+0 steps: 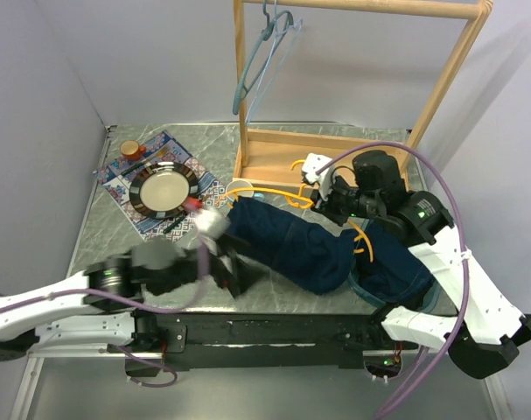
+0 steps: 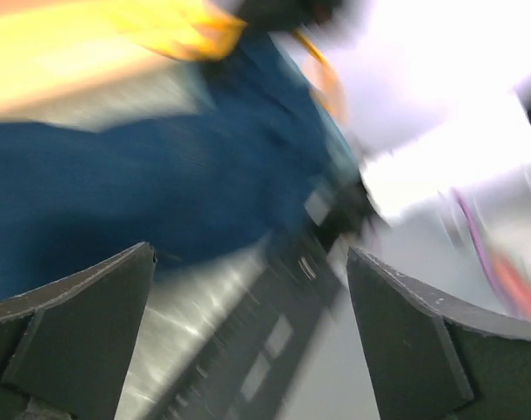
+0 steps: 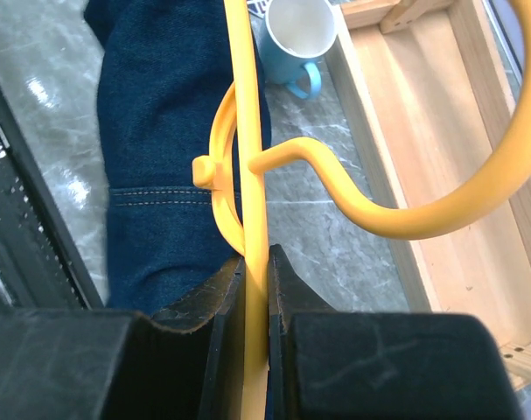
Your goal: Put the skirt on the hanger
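The dark blue denim skirt point(image 1: 300, 249) hangs above the table's middle, spreading towards the right arm's base. A yellow plastic hanger point(image 1: 363, 238) holds it up, hook end near the wooden rack. My right gripper point(image 1: 322, 197) is shut on the hanger. In the right wrist view its jaws point(image 3: 256, 262) pinch the hanger's bar point(image 3: 248, 131), with the skirt point(image 3: 160, 131) beneath on the left. My left gripper point(image 1: 234, 271) hovers at the skirt's left end, open and empty. In the blurred left wrist view its fingers point(image 2: 249, 254) stand wide apart before the skirt point(image 2: 116, 184).
A wooden rack point(image 1: 335, 149) stands at the back with teal and light blue hangers point(image 1: 265, 52) hooked on its top bar. A plate point(image 1: 164, 188) rests on a patterned mat at the left, with a small orange cup point(image 1: 129, 149) behind. A blue mug point(image 3: 296, 35) sits by the rack's base.
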Controlling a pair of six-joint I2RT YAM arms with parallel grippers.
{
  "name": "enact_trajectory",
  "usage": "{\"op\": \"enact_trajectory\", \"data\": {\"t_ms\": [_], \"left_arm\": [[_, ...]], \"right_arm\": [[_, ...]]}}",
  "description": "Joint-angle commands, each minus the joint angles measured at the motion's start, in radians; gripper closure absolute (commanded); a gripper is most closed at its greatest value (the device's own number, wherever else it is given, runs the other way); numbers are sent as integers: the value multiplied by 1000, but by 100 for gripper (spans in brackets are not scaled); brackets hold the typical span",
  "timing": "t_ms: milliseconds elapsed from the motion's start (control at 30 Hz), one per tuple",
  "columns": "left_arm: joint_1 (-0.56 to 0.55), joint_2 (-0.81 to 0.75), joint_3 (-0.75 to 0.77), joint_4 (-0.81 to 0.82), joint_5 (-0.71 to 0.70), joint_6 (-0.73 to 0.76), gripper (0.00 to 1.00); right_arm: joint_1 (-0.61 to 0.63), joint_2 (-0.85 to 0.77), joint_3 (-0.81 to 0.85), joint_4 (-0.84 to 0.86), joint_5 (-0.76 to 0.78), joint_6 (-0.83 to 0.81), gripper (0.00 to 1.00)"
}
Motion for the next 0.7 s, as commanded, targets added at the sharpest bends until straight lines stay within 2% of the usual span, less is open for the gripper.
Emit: {"op": "enact_trajectory", "data": {"t_ms": [0,167,400,467,533,600,667], "left_arm": [[78,-131,-69,-16,-375,-32,6],[176,-148,-148,15,-364,-45,9],[313,31,-125,76,-314,49,9],[377,53,-134,131,-222,81,13],[420,74,-140,173,-86,92,24],[466,106,-139,175,-21,95,34],[488,123,-135,161,45,94,63]], "right_arm": [[-96,-63,76,38,-148,-36,100],[-144,-90,56,41,-222,-37,100],[-191,-112,27,39,-284,-31,100],[-202,-117,12,39,-293,-33,100],[-207,-123,-1,42,-297,-33,100],[-213,-128,-11,44,-300,-33,100],[-219,-129,-16,50,-299,-31,100]]}}
